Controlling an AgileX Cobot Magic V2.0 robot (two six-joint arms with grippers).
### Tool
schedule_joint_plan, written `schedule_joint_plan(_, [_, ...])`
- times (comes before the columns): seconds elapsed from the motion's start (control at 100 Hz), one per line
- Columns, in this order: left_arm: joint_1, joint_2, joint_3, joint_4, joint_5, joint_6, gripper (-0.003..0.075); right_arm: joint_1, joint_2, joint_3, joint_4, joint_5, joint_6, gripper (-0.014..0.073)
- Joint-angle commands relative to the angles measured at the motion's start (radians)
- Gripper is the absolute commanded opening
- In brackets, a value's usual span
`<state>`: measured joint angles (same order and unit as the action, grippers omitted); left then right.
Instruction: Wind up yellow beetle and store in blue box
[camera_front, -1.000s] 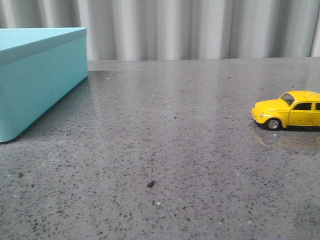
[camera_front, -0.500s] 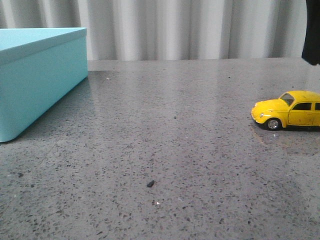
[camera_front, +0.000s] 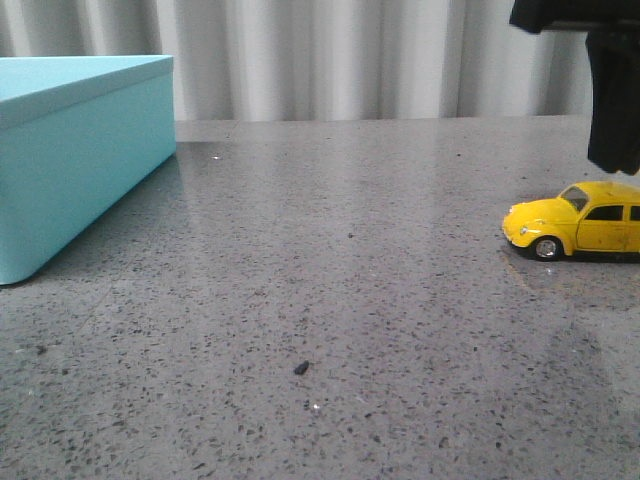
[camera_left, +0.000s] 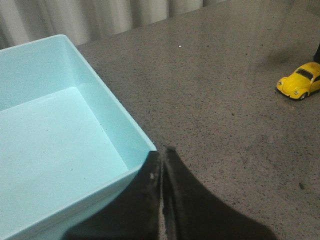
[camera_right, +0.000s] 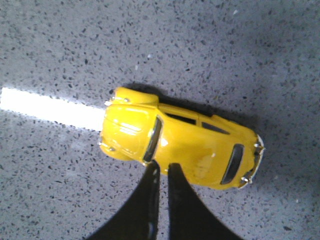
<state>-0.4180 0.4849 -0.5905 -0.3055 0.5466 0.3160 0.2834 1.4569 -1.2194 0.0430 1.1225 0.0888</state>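
The yellow beetle (camera_front: 580, 222) stands on its wheels at the right edge of the grey table, nose pointing left; it also shows small and far off as the beetle (camera_left: 300, 85) in the left wrist view. My right gripper (camera_front: 612, 160) hangs just above the car's roof without touching it. From the right wrist, the beetle (camera_right: 180, 145) lies straight under the gripper (camera_right: 163, 169), whose fingers stand a narrow slit apart with nothing between them. The blue box (camera_front: 80, 150) sits at far left. My left gripper (camera_left: 162, 152) is shut and empty, over the corner of the open, empty box (camera_left: 50, 135).
A small dark crumb (camera_front: 301, 368) lies on the speckled table (camera_front: 350, 300) near the front middle. Grey curtains (camera_front: 330, 55) hang behind the table's far edge. A bright strip of reflected light (camera_right: 50, 107) crosses the table beside the car.
My right arm has come down into view from the top right and now hangs over the beetle. The beetle and the box have not moved.
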Motion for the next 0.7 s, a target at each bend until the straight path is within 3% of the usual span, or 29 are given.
schedule_joint_plan(0.0, [-0.010, 0.015, -0.025, -0.009, -0.073, -0.008, -0.0021, -0.001, -0.014, -0.028, -0.002, -0.024, -0.004, -0.0041])
schedule_joint_plan(0.69, [-0.010, 0.015, -0.023, 0.015, -0.079, -0.008, -0.0021, -0.046, 0.029, -0.028, -0.025, -0.048, -0.004, -0.0041])
